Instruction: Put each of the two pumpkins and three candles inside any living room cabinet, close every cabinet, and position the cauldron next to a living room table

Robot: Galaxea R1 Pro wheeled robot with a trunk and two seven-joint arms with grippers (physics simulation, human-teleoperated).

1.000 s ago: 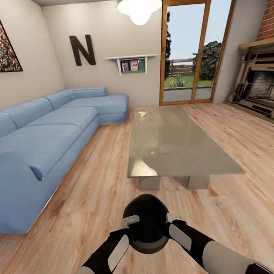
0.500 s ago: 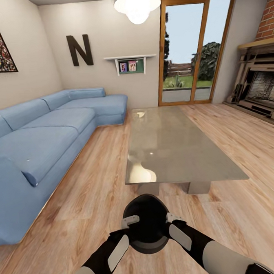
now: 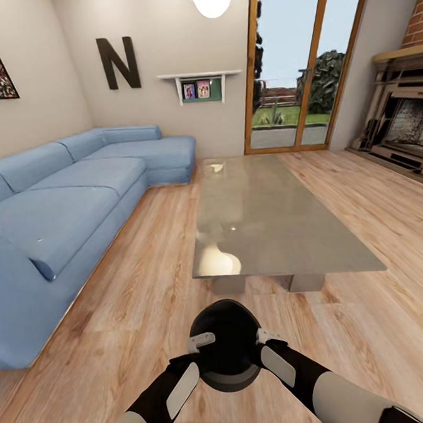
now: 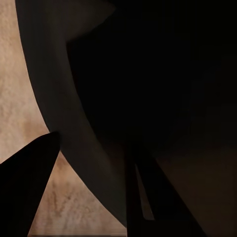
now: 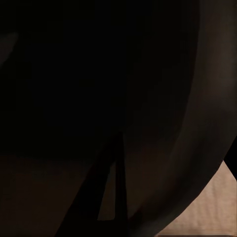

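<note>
Glossy pale-wood plank floor (image 3: 135, 286) surrounds a rectangular glass-topped coffee table (image 3: 272, 223). Just before it, left gripper (image 3: 197, 346) and right gripper (image 3: 266, 340) each clamp the round matte-black cauldron (image 3: 225, 343) rim.

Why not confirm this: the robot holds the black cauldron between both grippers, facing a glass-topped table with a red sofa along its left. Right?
One thing is wrong: the sofa is blue, not red, as the head view shows. The rest stands: the black cauldron sits between the left gripper and right gripper, with the glass-topped table ahead.
</note>
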